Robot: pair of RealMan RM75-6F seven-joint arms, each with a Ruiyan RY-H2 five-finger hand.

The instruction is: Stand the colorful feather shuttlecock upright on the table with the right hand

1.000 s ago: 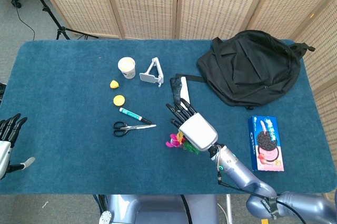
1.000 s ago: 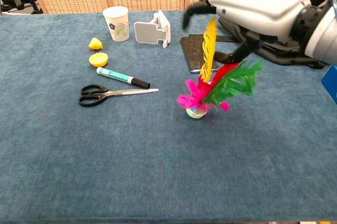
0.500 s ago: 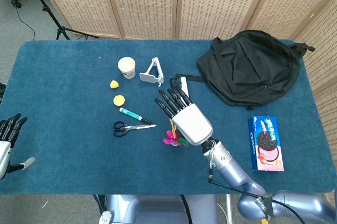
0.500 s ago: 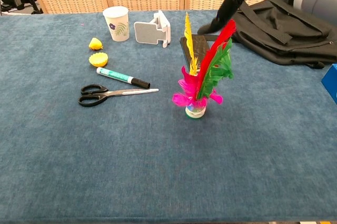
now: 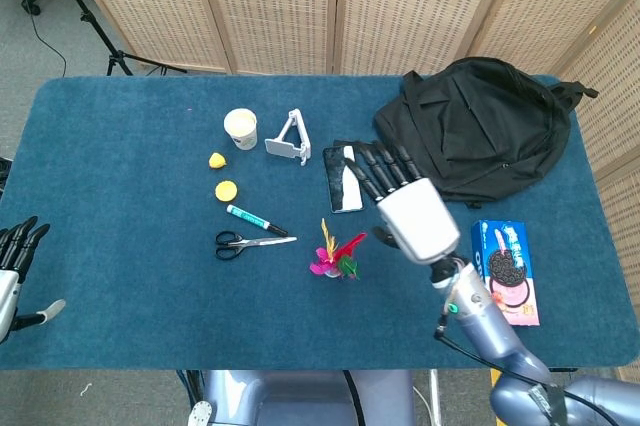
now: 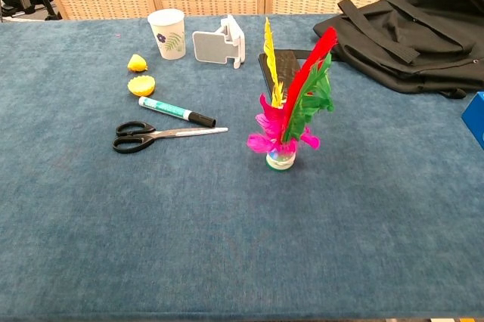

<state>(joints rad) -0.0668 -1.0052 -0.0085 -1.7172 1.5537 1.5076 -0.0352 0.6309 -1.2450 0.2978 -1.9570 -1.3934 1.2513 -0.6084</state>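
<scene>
The feather shuttlecock [image 6: 287, 110] stands upright on its base on the blue table [image 6: 227, 246], feathers fanned skyward – nothing touching it. The right hand [image 5: 405, 208] hovers above and to the side, between the shuttlecock and the black backpack [image 5: 478, 126], fingers spread and holding nothing. Above the table's near-left edge hovers the left hand [image 5: 14, 266], fingers apart and empty. Beside the shuttlecock lie the scissors [image 6: 162, 135] and a marker [image 6: 175, 111], with a paper cup [image 6: 167, 33] and a white phone stand [image 6: 219, 42] further back – and a cookie box [image 5: 505, 272] off by the right arm
</scene>
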